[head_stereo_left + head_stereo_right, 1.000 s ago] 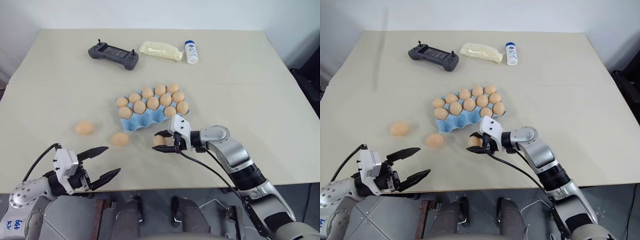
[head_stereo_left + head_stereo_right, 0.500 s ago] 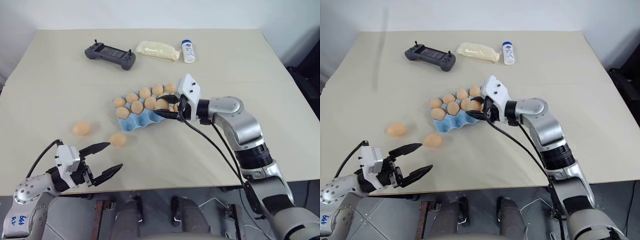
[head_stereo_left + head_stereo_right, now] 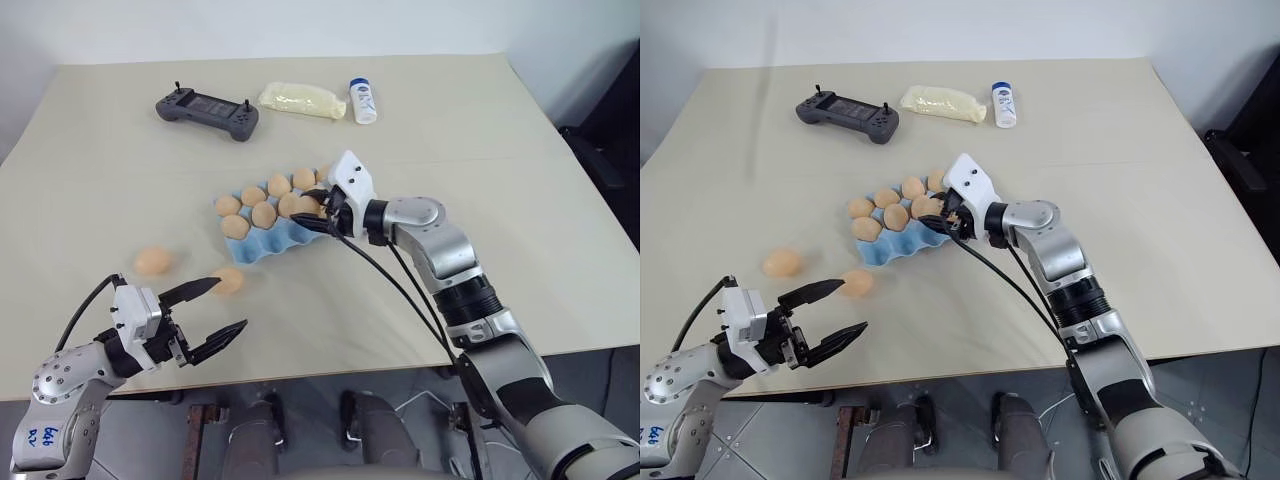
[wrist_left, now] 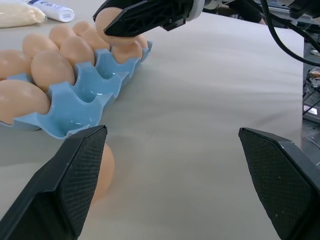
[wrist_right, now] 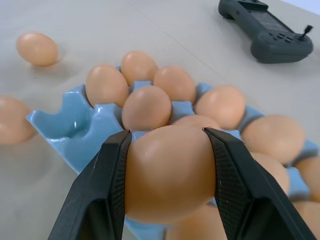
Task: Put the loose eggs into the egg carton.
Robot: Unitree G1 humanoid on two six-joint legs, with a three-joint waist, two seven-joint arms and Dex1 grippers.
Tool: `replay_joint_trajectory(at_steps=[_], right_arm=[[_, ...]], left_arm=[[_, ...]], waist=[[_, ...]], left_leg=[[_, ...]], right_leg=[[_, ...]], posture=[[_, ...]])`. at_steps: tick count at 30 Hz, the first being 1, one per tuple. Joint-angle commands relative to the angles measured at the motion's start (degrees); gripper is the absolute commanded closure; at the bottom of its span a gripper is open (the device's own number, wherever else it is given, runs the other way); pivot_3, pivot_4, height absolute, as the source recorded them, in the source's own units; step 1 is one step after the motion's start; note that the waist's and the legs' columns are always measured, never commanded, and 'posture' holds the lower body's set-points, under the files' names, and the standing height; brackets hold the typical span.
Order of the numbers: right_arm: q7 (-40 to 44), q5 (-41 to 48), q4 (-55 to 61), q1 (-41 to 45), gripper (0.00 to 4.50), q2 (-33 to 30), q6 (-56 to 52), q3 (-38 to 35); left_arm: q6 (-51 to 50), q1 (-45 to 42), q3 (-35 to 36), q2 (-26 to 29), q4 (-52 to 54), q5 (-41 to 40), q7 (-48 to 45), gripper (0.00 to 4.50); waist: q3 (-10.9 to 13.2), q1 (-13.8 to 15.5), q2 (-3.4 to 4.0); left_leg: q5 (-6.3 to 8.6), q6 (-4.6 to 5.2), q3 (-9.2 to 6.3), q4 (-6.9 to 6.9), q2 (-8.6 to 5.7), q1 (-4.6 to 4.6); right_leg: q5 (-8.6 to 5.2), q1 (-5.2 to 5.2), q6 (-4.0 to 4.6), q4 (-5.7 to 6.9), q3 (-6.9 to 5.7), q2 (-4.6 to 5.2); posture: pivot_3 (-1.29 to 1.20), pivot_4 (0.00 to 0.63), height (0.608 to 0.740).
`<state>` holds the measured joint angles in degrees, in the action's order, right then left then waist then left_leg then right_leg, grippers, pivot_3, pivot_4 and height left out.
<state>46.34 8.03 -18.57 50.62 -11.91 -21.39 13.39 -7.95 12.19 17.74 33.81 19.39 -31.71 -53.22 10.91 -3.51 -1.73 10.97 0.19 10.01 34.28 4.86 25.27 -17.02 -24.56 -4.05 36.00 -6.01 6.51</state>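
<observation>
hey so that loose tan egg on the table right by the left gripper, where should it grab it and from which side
Grip the smooth tan egg across its narrow middle, coming in level from the robot's side. It lies on its side on the beige table, just past the open left gripper, with the light blue moulded egg carton beyond.

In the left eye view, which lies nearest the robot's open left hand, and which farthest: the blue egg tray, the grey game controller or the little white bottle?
From the left gripper:
1. egg carton, mid-table, nearest.
2. controller, far side, left of the bottle.
3. white bottle, far side, farthest.
</observation>
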Motion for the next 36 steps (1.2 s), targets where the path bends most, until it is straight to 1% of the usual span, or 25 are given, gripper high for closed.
replay_joint_trajectory(at_steps=[1, 2, 3, 8, 16, 20, 23, 24, 29, 33, 36], right_arm=[[-0.7, -0.8, -0.3, 1.8, 2.23, 1.3, 1.6, 0.1], [-0.8, -1.0, -0.6, 1.9, 1.88, 1.6, 1.7, 0.2], [-0.9, -1.1, -0.9, 2.0, 1.72, 1.8, 1.7, 0.2], [-0.5, -1.2, -0.6, 2.1, 0.04, 2.1, 1.5, -0.1], [1.5, -0.1, 3.3, 1.0, 0.01, -0.6, 1.2, -1.3], [6.5, 3.9, 10.0, -2.6, 0.01, -4.9, 1.5, -3.8], [9.7, 6.2, 12.0, -5.6, 0.01, -8.1, 3.2, -5.8], [11.0, 7.2, 12.3, -6.6, 0.01, -9.0, 4.2, -6.6], [23.4, 13.9, 10.6, -11.6, 0.01, -16.5, 6.5, -11.1], [31.3, 17.6, 7.7, -13.0, 0.01, -20.4, 6.8, -13.1], [34.7, 17.3, 4.2, -12.2, 0.01, -22.7, 7.4, -13.3]], left_arm=[[1.2, 0.1, 0.1, -0.4, 0.2, 0.1, 0.2, 0.0], [1.2, 0.0, 0.0, -0.4, 0.2, 0.2, 0.3, 0.0], [1.3, 0.0, 0.0, -0.5, 0.1, 0.2, 0.3, 0.0], [1.6, -0.2, -0.1, -0.6, -0.1, 0.3, 0.6, 0.0], [2.1, -0.7, 0.1, -0.9, -0.6, 0.6, 1.5, 0.0], [2.4, -1.4, 0.9, -1.5, -0.4, 0.9, 3.1, 0.0], [3.1, -1.5, 1.8, -2.1, 0.1, 1.0, 4.9, 0.0], [3.5, -1.2, 2.2, -2.4, 0.3, 1.2, 5.5, 0.0], [6.9, 2.9, 6.0, -5.7, 3.3, 2.9, 11.3, 0.0], [8.0, 6.9, 7.7, -8.3, 5.9, 3.7, 14.7, 0.0], [9.9, 12.7, 8.8, -11.4, 8.5, 3.8, 15.9, 0.0]], waist=[[0.0, 0.0, 0.0], [0.0, 0.0, 0.0], [0.0, 0.0, 0.0], [0.0, 0.0, 0.0], [0.0, 0.0, 0.01], [0.0, 0.2, 0.01], [0.0, 0.4, 0.01], [0.0, 0.4, 0.01], [0.0, 0.3, 0.01], [0.0, 0.2, 0.02], [0.0, 0.1, 0.02]], left_leg=[[0.0, 0.0, 0.0, 0.0, 0.0, 0.0], [0.0, 0.0, 0.0, 0.0, 0.0, 0.0], [0.01, -0.01, 0.01, -0.01, 0.0, 0.0], [0.01, -0.02, 0.02, -0.02, 0.01, 0.03], [0.01, -0.02, 0.03, -0.02, 0.02, 0.02], [0.02, -0.01, 0.03, -0.03, 0.02, 0.03], [0.04, 0.0, 0.01, -0.03, 0.01, 0.03], [0.04, 0.0, 0.02, -0.02, 0.01, 0.03], [0.04, 0.01, 0.05, -0.01, 0.0, 0.01], [0.04, 0.02, 0.04, 0.03, 0.05, -0.05], [0.05, 0.01, 0.04, 0.15, 0.11, -0.07]], right_leg=[[0.0, -0.01, 0.0, -0.01, 0.0, 0.0], [0.0, -0.01, 0.0, -0.01, 0.01, 0.01], [0.0, -0.02, 0.0, -0.01, 0.01, 0.01], [0.0, -0.05, 0.0, -0.01, 0.0, 0.01], [0.0, -0.05, 0.0, -0.01, 0.0, 0.01], [0.0, -0.05, 0.0, -0.04, -0.01, 0.02], [0.0, -0.02, 0.0, -0.07, -0.06, 0.03], [0.0, -0.02, 0.0, -0.08, -0.07, 0.03], [0.01, 0.0, -0.02, -0.08, -0.07, 0.03], [0.01, 0.03, -0.01, -0.07, -0.11, 0.0], [0.05, 0.05, 0.06, -0.08, -0.1, -0.03]], posture=[[0.0, 0.15, 0.74], [0.0, 0.15, 0.74], [0.0, 0.15, 0.74], [0.0, 0.15, 0.74], [0.0, 0.15, 0.74], [0.0, 0.15, 0.74], [0.0, 0.15, 0.74], [0.0, 0.15, 0.74], [0.0, 0.15, 0.74], [0.0, 0.15, 0.74], [0.0, 0.15, 0.74]])
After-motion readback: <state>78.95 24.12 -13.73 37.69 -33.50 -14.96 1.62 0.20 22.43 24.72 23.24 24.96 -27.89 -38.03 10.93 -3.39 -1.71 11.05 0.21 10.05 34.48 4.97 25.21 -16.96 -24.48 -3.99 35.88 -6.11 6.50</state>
